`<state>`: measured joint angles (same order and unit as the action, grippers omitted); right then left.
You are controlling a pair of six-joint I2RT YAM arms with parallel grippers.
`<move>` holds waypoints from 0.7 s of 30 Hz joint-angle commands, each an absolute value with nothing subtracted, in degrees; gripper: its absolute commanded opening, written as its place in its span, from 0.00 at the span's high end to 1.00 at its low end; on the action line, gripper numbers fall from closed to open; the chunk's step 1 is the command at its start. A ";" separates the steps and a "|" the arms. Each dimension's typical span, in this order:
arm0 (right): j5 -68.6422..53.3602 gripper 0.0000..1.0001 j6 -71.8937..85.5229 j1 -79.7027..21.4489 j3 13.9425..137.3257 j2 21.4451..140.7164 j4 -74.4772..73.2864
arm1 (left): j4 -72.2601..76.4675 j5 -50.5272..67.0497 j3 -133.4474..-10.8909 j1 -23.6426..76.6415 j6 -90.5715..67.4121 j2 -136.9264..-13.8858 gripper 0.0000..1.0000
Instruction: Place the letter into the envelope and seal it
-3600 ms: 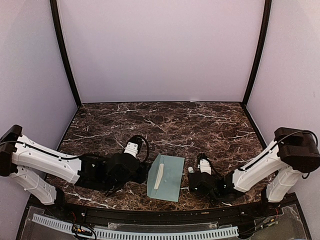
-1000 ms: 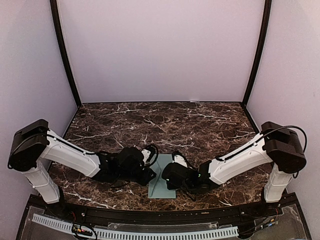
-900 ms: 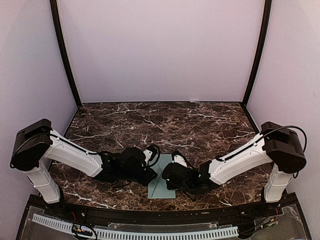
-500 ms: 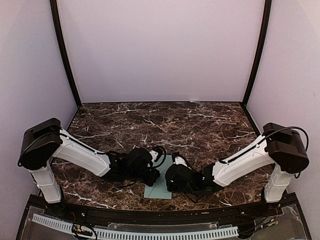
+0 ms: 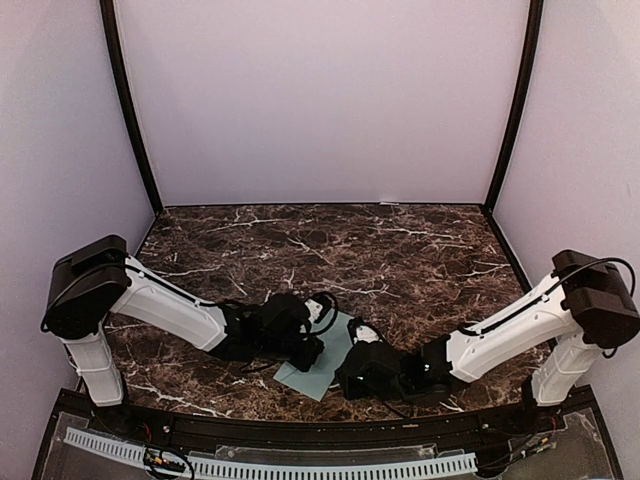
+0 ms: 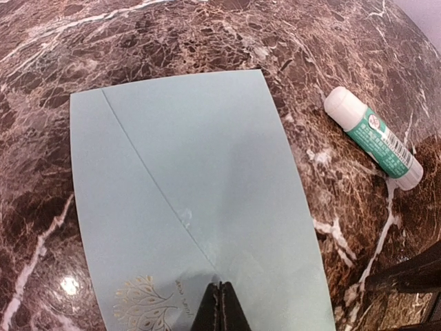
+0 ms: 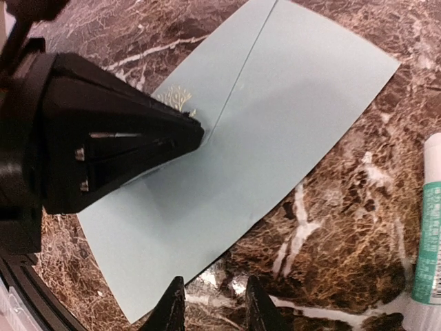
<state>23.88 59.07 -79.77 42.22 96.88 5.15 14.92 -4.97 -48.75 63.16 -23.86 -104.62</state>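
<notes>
The pale teal envelope (image 6: 207,172) lies flat on the marble near the front edge, its flap folded down along a diagonal seam, with a gold tree print (image 6: 141,302) at one corner. My left gripper (image 6: 220,293) is shut, and its joined tips press on the envelope at the flap's point (image 7: 198,133). My right gripper (image 7: 213,310) is open, with nothing between its fingers, low over bare marble just off the envelope's (image 7: 275,124) near edge. In the top view the envelope shows between the grippers. The letter is hidden.
A white glue stick with a green label (image 6: 375,138) lies on the marble just beyond the envelope's right side, also at the right edge of the right wrist view as the glue stick (image 7: 431,234). The table's black front rail (image 5: 320,432) runs close in front of the envelope.
The left gripper has closed and now presses its tips on the flap. The envelope has turned and slid slightly toward the front. The right gripper has drawn back off the envelope.
</notes>
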 commanded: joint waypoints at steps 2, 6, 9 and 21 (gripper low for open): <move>29.43 0.72 57.21 -79.75 41.52 90.76 3.49 | 15.00 1.16 -45.62 63.37 -21.53 -101.17 1.00; 29.61 0.73 53.07 -77.92 42.32 88.84 5.94 | 16.41 1.87 -44.01 63.37 -21.63 -98.90 1.00; 27.38 0.76 50.83 -75.47 43.26 89.70 8.24 | 16.36 1.79 -43.44 63.37 -21.97 -97.91 1.00; 13.91 1.00 46.00 -69.02 48.03 99.36 18.27 | 13.78 -3.01 -42.35 63.37 -23.97 -96.15 1.00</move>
<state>19.11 48.07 -70.26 45.76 97.30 13.17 16.19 -0.34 -43.05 63.18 -23.16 -98.32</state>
